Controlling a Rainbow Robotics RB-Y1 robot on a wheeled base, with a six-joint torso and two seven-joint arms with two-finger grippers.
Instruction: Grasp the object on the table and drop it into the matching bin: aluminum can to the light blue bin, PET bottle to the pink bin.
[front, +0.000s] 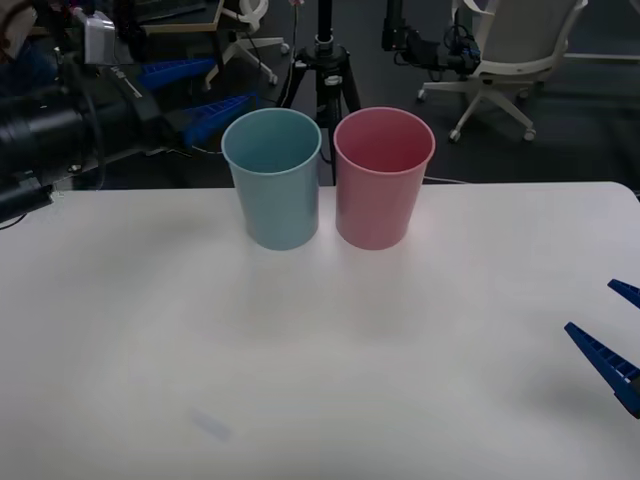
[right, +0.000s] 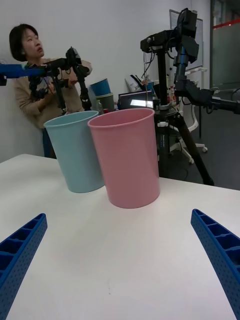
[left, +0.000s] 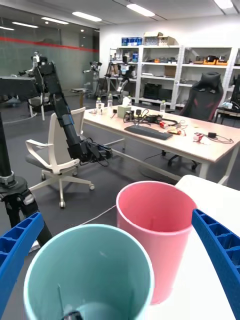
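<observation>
On the table: the blue bin (front: 275, 195) and the pink bin (front: 380, 200) stand side by side near the far edge, almost touching. They stay close so either claw can reach both.
Table top: the white table (front: 300, 380) has no can on it that I can see.
Can: a small dark thing (left: 73, 315) lies at the very bottom of the blue bin. I think it is the can, but too little of it shows to be sure.
Left claw: the left claw (front: 230, 82) hangs high by the left side of the blue bin. Its two blue fingers are spread wide and hold nothing.
Right claw: the right claw (front: 590, 306) waits low over the table at the right side, well apart from the bins. Its fingers are spread wide too, with nothing in them. It keeps out of the way.
Job: it looks done, since a can belongs in the blue bin.
Watch out: the left arm must lift away and not bump the bin rim.
</observation>
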